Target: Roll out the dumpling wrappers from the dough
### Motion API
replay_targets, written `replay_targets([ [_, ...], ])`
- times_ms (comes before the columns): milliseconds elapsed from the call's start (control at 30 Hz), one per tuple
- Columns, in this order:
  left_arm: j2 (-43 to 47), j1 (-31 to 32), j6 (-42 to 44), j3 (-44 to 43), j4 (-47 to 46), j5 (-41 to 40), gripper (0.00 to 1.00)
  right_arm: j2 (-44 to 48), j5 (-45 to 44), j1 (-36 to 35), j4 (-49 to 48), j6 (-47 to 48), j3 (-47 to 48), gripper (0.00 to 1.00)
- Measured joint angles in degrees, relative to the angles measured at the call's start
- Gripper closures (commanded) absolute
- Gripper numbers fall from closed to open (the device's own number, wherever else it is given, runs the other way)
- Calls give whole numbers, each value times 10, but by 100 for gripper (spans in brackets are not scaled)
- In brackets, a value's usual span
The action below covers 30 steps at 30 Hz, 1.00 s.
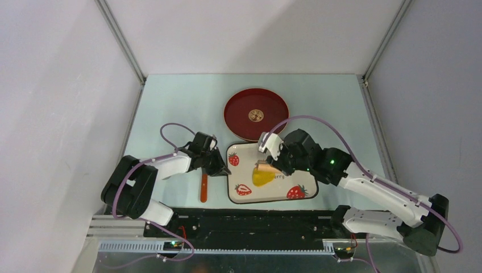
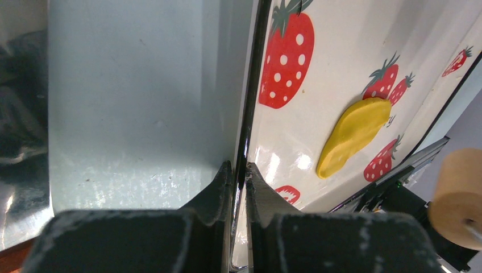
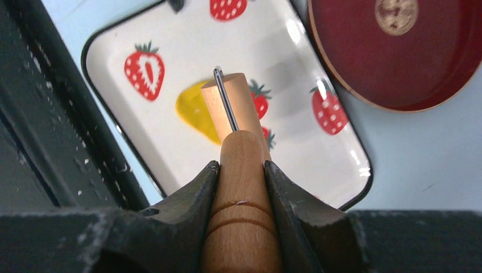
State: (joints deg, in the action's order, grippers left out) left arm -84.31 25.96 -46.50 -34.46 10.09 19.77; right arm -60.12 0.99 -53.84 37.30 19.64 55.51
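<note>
The yellow dough [image 1: 262, 177] lies as a flattened oval patch near the middle of the strawberry-print tray [image 1: 239, 195]; it also shows in the left wrist view [image 2: 352, 133] and, partly hidden, in the right wrist view [image 3: 192, 109]. My right gripper [image 3: 241, 165] is shut on the handle of a wooden roller [image 3: 234, 105], whose drum hangs over the dough's upper edge [image 1: 267, 168]. My left gripper [image 2: 239, 166] is shut on the tray's black left rim [image 2: 250, 102], at the tray's left edge [image 1: 225, 169]. No cut-out wrappers are in view.
A red round plate [image 1: 239, 122] with a gold-brown emblem stands just behind the tray. An orange-handled tool [image 1: 203, 187] lies on the table left of the tray, under my left arm. The black rail [image 1: 244, 222] runs along the near edge.
</note>
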Motion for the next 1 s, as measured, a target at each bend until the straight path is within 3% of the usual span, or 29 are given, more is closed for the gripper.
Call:
replay_targets([
  [433,0,0,0,0,0,0,100,-153,21,9,-21,36,57,100],
  [1000,0,0,0,0,-1,1,100,-226,13,-4,-24,80,80,100],
])
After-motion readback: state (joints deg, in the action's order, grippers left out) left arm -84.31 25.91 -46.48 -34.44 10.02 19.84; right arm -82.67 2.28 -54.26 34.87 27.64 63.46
